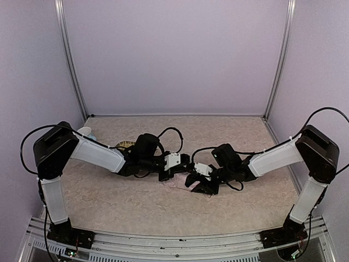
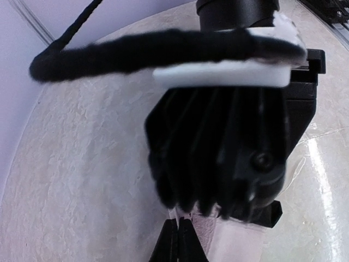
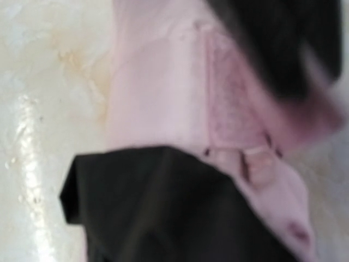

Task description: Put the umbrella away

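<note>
The umbrella (image 1: 177, 185) lies flat at mid-table, mostly hidden under both grippers. In the left wrist view its pale pink fabric (image 2: 240, 243) runs out from under the right arm's black ribbed body (image 2: 229, 158). My left gripper (image 2: 179, 240) has its fingers pressed together, pinching the fabric's edge. In the top view it (image 1: 168, 174) meets my right gripper (image 1: 195, 183) over the umbrella. In the blurred right wrist view the pink fabric (image 3: 158, 82) carries a darker pink fastening patch (image 3: 234, 103), and my right gripper (image 3: 180, 207) is partly open, its dark fingers apart with the fabric between them.
A woven yellow mat (image 1: 126, 144) lies behind the left arm. A white and blue object (image 1: 84, 132) sits at the far left by the wall. Pale walls with metal posts enclose the beige table (image 1: 136, 202) on three sides. A black cable (image 2: 136, 52) crosses the left wrist view.
</note>
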Motion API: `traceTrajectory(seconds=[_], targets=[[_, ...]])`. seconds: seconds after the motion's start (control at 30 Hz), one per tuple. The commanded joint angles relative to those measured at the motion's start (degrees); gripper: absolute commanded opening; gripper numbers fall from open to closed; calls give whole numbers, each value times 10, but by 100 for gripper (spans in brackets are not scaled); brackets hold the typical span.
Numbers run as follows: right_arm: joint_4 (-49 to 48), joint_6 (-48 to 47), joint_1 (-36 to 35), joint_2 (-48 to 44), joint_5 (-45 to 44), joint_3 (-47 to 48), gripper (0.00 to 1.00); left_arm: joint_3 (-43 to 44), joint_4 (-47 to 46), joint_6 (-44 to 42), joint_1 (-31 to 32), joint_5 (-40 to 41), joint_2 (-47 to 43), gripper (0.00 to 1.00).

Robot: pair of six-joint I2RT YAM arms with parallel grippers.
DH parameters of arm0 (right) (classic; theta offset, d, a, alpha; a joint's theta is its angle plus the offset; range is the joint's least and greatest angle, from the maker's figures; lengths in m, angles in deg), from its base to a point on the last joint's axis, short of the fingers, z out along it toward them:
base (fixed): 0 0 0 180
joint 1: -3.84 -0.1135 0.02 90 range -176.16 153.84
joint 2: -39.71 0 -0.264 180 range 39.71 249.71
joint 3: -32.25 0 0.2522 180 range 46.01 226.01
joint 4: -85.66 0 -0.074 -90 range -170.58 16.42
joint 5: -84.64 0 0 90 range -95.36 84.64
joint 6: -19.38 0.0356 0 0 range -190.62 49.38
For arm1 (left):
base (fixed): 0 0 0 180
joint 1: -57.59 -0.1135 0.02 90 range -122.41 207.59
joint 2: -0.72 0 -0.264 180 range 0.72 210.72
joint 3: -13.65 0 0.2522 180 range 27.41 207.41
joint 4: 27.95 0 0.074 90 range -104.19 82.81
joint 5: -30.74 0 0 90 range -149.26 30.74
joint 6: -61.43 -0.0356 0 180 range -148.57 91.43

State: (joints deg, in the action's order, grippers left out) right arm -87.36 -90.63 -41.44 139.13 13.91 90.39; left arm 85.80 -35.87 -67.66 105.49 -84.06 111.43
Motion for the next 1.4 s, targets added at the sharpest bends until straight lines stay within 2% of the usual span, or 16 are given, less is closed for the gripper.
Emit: traceTrajectory(seconds=[0.0, 0.13, 0.23, 0.33, 0.5, 0.63, 0.73, 0.87, 0.97, 1.23, 1.37], targets=[[12, -5, -6, 2, 7, 7, 0, -33, -55, 51, -44, -10, -39, 0], [36, -11, -10, 18, 23, 24, 0, -18, -51, 65, -65, -3, -43, 0], [40, -17, -14, 21, 27, 24, 0, -16, -50, 68, -66, -36, -45, 0], [51, -12, -15, 32, 28, 35, 0, -19, -53, 65, -58, -79, -50, 0], [68, -3, -15, 51, 28, 53, 0, -19, -45, 48, -37, -94, -50, 0], [49, 36, 19, 46, 72, 48, 0, -27, -18, 32, -31, -123, -65, 0], [62, 45, 29, 56, 64, 57, 0, -48, -12, 14, -26, -126, -80, 0], [65, 59, 33, 70, 70, 73, 0, -34, 64, -36, -10, -130, -69, 0], [61, 63, 37, 73, 68, 77, 0, -19, 116, -73, 24, -98, -44, 0], [65, 66, 41, 64, 26, 78, 0, 35, 266, -112, 38, -81, 20, 0], [65, 68, 42, 60, 13, 79, 0, 66, 339, -111, 37, -51, 62, 7]])
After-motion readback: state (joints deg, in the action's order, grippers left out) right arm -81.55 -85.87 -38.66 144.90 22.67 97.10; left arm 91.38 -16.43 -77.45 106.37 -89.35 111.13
